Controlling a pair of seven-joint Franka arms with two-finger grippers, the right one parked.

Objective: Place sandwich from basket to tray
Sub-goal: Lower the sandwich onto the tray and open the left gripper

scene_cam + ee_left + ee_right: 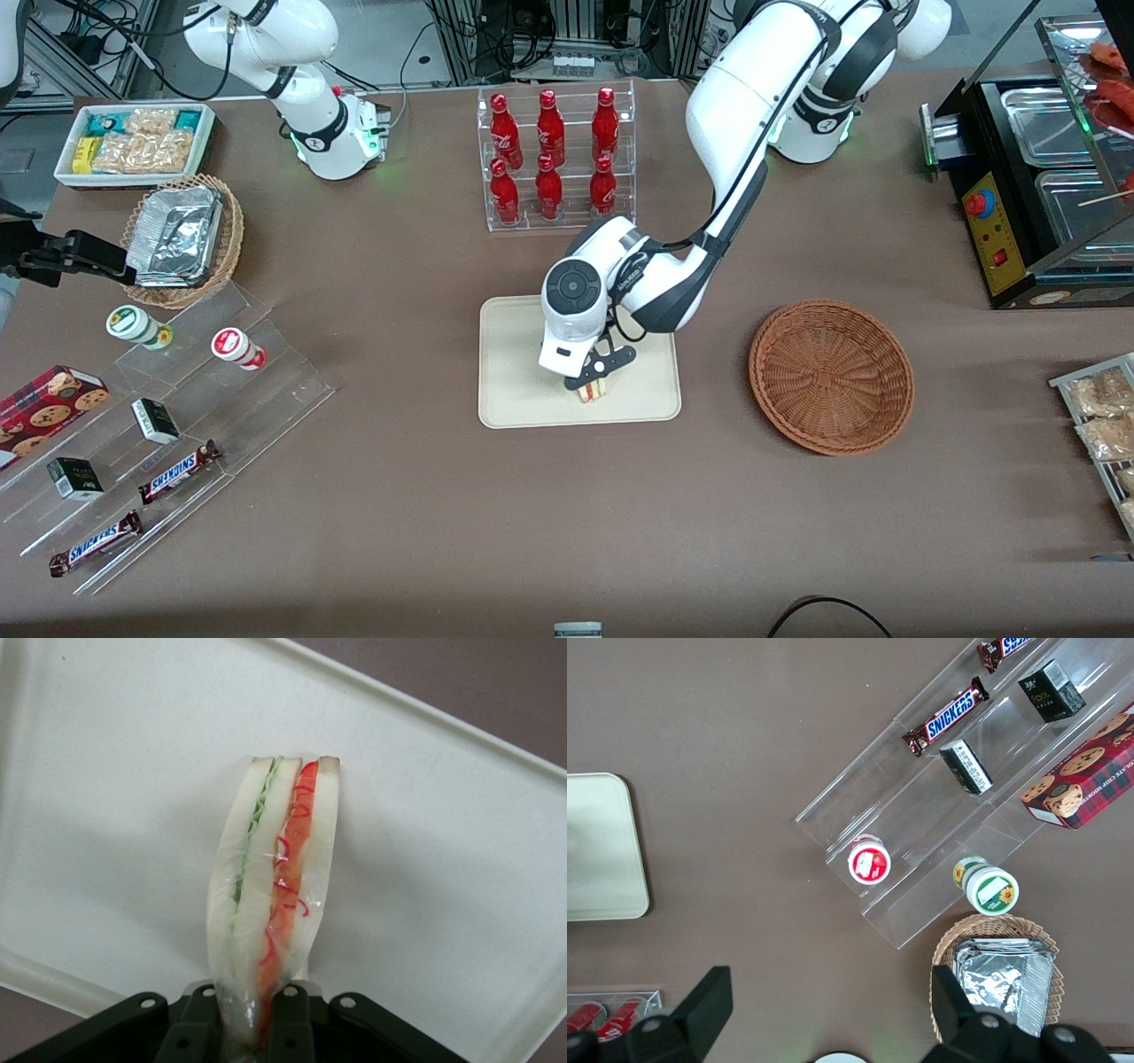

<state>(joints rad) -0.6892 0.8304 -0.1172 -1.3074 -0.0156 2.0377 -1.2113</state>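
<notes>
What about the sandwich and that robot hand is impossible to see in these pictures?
- Whether the sandwich already touches the tray: front view, the gripper covers it; wrist view looks straight down.
- The sandwich's gripped end: wrist view, the fingers hide it and the picture's edge cuts it off.
- The sandwich's flat bread faces: neither view shows them.

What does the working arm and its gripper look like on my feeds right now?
The left arm has glossy white shells with black joint bands, a black cable along it and a green light at its base. The wrist carries a grey round cap. The gripper, above the tray, has dark green-black fingers with screw holes.
</notes>
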